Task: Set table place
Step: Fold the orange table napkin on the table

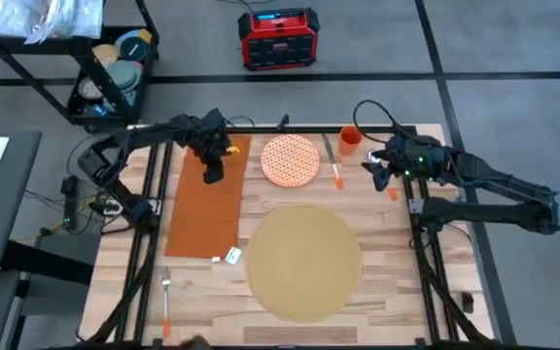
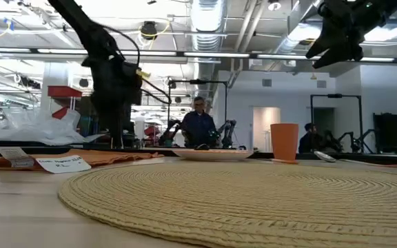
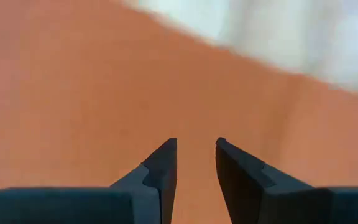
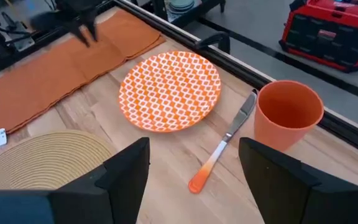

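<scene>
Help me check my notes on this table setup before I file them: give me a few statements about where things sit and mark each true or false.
1. The patterned plate sits on the woven placemat. False: it lies on the bare table, beyond the placemat.
2. The left gripper is over the orange napkin. True.
3. The orange cup lies tipped on its side. False: it stands upright.
4. A knife with an orange handle lies between the plate and the cup. True.
5. The right gripper holds the knife. False: it is open and empty.
</scene>
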{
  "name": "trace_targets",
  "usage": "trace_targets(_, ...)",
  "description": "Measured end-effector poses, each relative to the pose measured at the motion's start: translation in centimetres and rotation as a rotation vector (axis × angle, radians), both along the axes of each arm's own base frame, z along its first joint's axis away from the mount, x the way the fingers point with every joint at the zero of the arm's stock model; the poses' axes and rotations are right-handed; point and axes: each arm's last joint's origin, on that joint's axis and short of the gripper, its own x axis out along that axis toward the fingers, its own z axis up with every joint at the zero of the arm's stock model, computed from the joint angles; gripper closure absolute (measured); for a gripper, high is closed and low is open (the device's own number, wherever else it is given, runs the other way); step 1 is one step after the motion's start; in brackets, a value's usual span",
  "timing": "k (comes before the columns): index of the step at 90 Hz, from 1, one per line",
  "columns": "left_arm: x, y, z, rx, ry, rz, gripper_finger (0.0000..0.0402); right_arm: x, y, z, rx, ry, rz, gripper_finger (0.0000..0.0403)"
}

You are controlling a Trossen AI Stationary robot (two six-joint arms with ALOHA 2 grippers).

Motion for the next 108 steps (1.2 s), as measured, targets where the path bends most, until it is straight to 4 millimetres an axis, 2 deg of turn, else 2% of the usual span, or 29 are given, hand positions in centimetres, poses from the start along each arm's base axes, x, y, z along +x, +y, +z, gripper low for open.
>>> trace_targets(14, 1.7, -7.1, 2.9, -0.039, 0.020, -0.119, 0.0374, -0.1, 0.0, -0.2, 0.000, 0.018, 0.005, 0.0168)
trace_targets(23, 1.9, -11.4, 4.3, -0.043, -0.028, -0.067, 0.0397, -0.1, 0.0, -0.7, 0.007, 0.037, 0.005, 0.0168)
trace_targets(28, 1.5, -13.0, 4.8, -0.005, -0.047, 0.086, 0.0399, 0.0, 0.0, -1.0, 0.009, 0.045, 0.006, 0.0168)
trace_targets(35, 0.4, -14.6, 4.9, 0.049, -0.075, 0.435, 0.0395, -0.1, 0.0, -1.1, 0.013, 0.054, 0.006, 0.0168)
trace_targets(43, -1.5, -16.2, 4.6, 0.005, -0.120, 0.802, 0.0394, 0.0, 0.0, -1.1, 0.012, 0.052, 0.007, 0.0168)
trace_targets(48, -2.8, -17.0, 4.0, -0.048, -0.122, 0.949, 0.0394, 0.0, 0.0, -1.1, 0.012, 0.052, 0.008, 0.0168)
trace_targets(55, -4.4, -18.2, 2.6, -0.104, -0.068, 1.044, 0.0394, 0.0, 0.0, -1.1, 0.006, 0.057, 0.013, 0.0168)
trace_targets(64, -5.0, -19.8, 1.6, -0.228, -0.051, 0.928, 0.0393, 0.0, 0.1, -1.1, -0.001, 0.064, 0.028, 0.0168)
trace_targets(77, -3.5, -22.5, 1.5, -0.383, -0.144, 0.633, 0.0393, 0.0, 0.1, -1.1, 0.007, 0.060, 0.041, 0.0168)
trace_targets(89, -1.9, -24.7, 2.0, -0.308, -0.223, 0.355, 0.0393, 0.0, 0.1, -1.1, 0.013, 0.058, 0.049, 0.0168)
trace_targets(108, -0.9, -27.2, -0.5, -0.165, -0.133, 0.073, 0.0393, 0.1, 0.2, -1.1, 0.032, 0.045, 0.081, 0.0168)
